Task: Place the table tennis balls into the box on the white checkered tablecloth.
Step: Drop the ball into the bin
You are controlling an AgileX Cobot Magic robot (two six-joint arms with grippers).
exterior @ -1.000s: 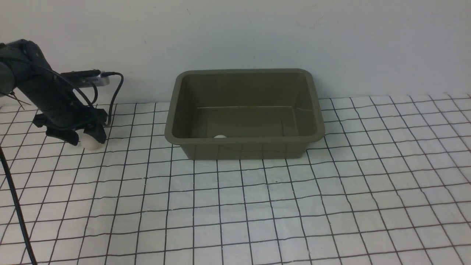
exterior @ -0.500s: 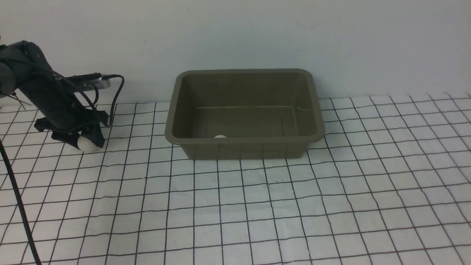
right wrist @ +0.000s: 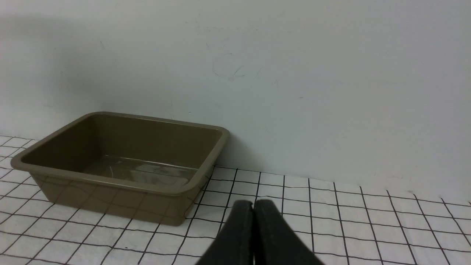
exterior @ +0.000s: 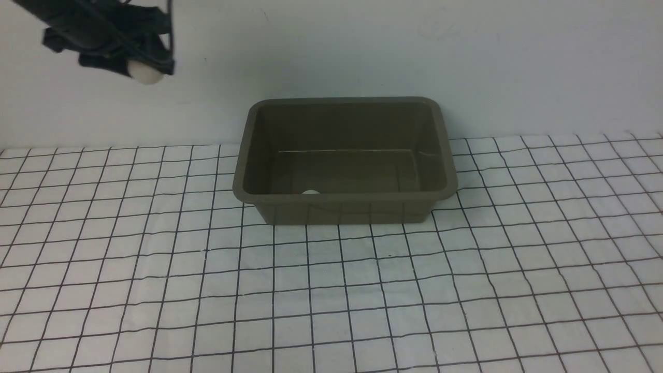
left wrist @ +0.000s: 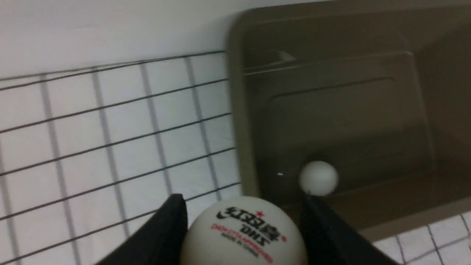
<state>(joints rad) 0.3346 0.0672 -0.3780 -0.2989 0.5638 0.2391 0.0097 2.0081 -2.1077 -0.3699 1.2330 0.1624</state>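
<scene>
My left gripper (exterior: 145, 70) is high in the air at the upper left, left of the box, shut on a white table tennis ball (exterior: 146, 74). In the left wrist view the ball (left wrist: 244, 233) carries black and red print and sits between the two black fingers (left wrist: 167, 230). The olive-brown box (exterior: 344, 199) stands on the white checkered tablecloth (exterior: 331, 300) at the back centre. A second white ball (exterior: 310, 192) lies inside it by the near wall; it also shows in the left wrist view (left wrist: 318, 178). My right gripper (right wrist: 253, 208) is shut and empty, high over the cloth, right of the box (right wrist: 110, 180).
A plain pale wall (exterior: 518, 62) stands right behind the box. The cloth spreads out in front of and to both sides of the box.
My left gripper has lifted the ball from the cloth at the left up high, and moved a little right towards the box. The ball in the box has not moved.
</scene>
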